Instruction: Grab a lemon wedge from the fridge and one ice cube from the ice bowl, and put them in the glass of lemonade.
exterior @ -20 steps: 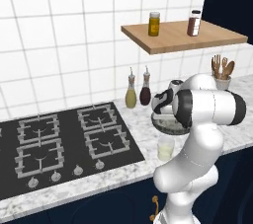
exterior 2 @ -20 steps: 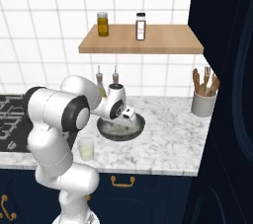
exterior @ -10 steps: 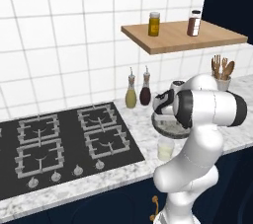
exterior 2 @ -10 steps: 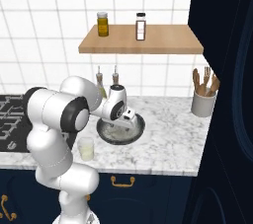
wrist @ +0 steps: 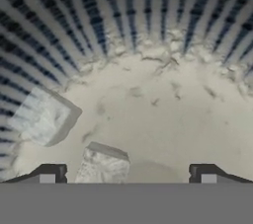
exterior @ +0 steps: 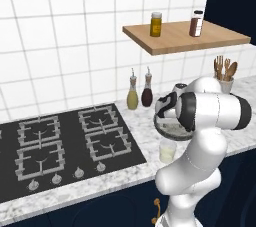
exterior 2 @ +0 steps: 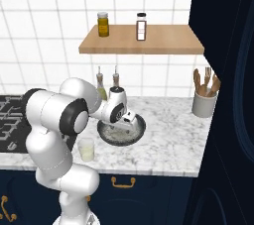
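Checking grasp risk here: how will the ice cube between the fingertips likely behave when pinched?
The ice cube looks blocky and rigid, so it should hold its shape. Its faces look frosted, but it may still slip from the open gripper. On the bowl's smooth sloping inside, a nudge would probably slide it.

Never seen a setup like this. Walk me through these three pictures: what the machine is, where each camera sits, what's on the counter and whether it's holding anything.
This is a rendered kitchen with a white robot arm on a driving base. Two pictures come from cameras on that base, behind the arm to its left and right. The third looks along the gripper; its two dark fingertips rise at the bottom.

On the marble counter sit the ice bowl, the glass of lemonade in front of it, two oil bottles by the wall and a crock of wooden utensils. A gas hob lies to the left, and a wooden shelf above carries two jars.

The hand reaches down into the bowl. The hand view shows the bowl's pale speckled inside and two ice cubes. The jaws stand wide apart and hold nothing.
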You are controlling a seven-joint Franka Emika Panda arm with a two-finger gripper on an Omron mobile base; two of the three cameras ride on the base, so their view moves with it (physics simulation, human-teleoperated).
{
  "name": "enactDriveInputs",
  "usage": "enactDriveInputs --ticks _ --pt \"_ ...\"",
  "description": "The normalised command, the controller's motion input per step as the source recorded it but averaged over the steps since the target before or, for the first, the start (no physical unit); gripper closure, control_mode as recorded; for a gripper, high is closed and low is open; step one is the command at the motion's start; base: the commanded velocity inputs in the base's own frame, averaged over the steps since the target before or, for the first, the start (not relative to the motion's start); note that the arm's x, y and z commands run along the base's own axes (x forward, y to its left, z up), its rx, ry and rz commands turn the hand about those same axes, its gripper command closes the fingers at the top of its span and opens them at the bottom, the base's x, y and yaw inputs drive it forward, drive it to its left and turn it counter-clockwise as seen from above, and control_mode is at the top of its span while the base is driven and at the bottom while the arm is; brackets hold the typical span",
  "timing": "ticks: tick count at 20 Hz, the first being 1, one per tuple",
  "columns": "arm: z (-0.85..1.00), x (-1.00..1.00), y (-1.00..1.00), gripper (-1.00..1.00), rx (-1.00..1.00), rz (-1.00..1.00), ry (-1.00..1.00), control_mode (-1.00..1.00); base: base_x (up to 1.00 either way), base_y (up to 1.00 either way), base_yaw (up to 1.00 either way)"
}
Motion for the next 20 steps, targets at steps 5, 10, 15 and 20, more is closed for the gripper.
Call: enactDriveInputs --ticks 5,10,15,20 --pt "-0.05 0.0 0.05 1.0 0.0 0.0 0.0 -1.0 0.0 0.0 0.0" --pt "-0.08 0.0 0.0 1.0 0.0 0.0 0.01 -1.0 0.0 0.0 0.0" --pt "-0.01 0.0 0.0 1.0 0.0 0.0 0.0 -1.0 0.0 0.0 0.0" --pt "0.3 -0.25 0.0 1.0 0.0 0.02 -0.01 -1.0 0.0 0.0 0.0"
